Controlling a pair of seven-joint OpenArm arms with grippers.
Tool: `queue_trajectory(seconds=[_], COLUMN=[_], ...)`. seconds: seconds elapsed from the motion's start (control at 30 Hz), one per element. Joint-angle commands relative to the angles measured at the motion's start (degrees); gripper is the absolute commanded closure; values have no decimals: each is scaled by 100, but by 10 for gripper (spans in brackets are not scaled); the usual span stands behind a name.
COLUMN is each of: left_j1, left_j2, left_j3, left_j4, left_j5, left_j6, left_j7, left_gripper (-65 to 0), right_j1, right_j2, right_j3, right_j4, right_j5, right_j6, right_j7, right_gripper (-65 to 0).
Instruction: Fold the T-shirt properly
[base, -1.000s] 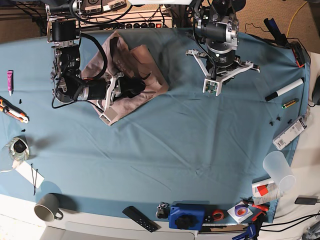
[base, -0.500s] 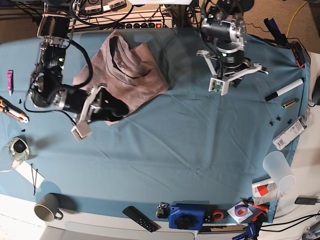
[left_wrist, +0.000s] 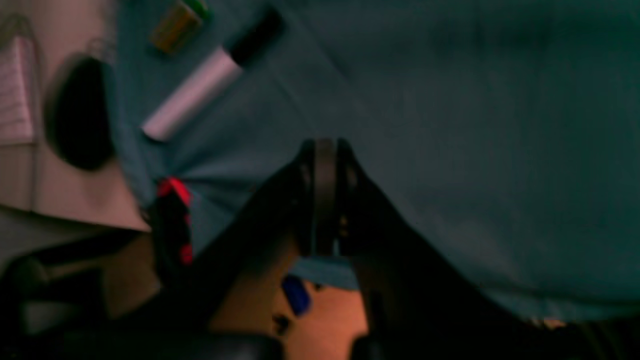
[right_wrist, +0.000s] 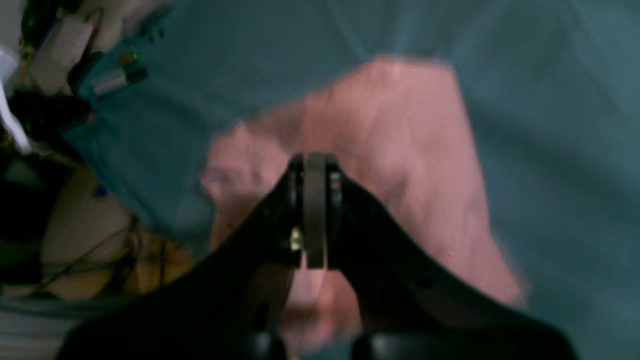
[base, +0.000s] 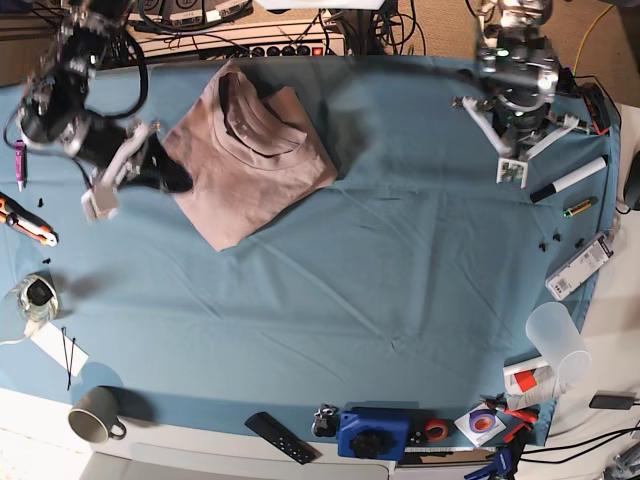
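The T-shirt lies folded into a compact dusty-pink bundle at the back left of the teal table cloth, collar facing up. My right gripper hovers just off the bundle's left edge; in the right wrist view its jaws are pressed together with nothing between them, and the T-shirt lies below and beyond. My left gripper hangs far from the shirt at the back right of the table. The left wrist view shows it shut and empty over bare cloth.
A black-capped white marker and small parts lie near the right edge. A clear cup, blue box and remote line the front. A mug is at the front left, an orange tool at the left edge.
My right arm pulled left off the shirt and its jaws closed empty, leaving the bundle lying flat. My left arm swung right toward the back right corner.
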Motion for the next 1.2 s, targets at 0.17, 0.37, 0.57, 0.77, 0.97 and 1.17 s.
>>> queue_trajectory(seconds=[0.17, 0.37, 0.57, 0.77, 0.97, 1.17], left_j1=[470, 927, 1578, 2444, 3193, 3364], left_j2=[-26, -26, -24, -22, -20, 20], left_j3=[-793, -1261, -1346, -1355, -1353, -1349], left_j4=[111, 232, 286, 286, 249, -219], left_j5=[-776, -1600, -1762, -2004, -2345, -2347], left_j6=[-264, -411, -564, -562, -562, -564], left_j7=[125, 229, 225, -13, -284, -328], left_gripper=[0, 0, 0, 0, 0, 0], right_j1=[-1211, -2057, -2804, -3458, -3668, -3635], right_j2=[48, -107, -280, -822, -916, -798], right_j3=[396, 809, 837, 835, 791, 341], right_j4=[715, 1167, 1167, 1163, 949, -173], right_j5=[140, 138, -157, -1130, -1198, -1790], right_j6=[14, 14, 14, 14, 14, 14], right_j7=[97, 97, 97, 97, 97, 97], right_gripper=[0, 0, 0, 0, 0, 0])
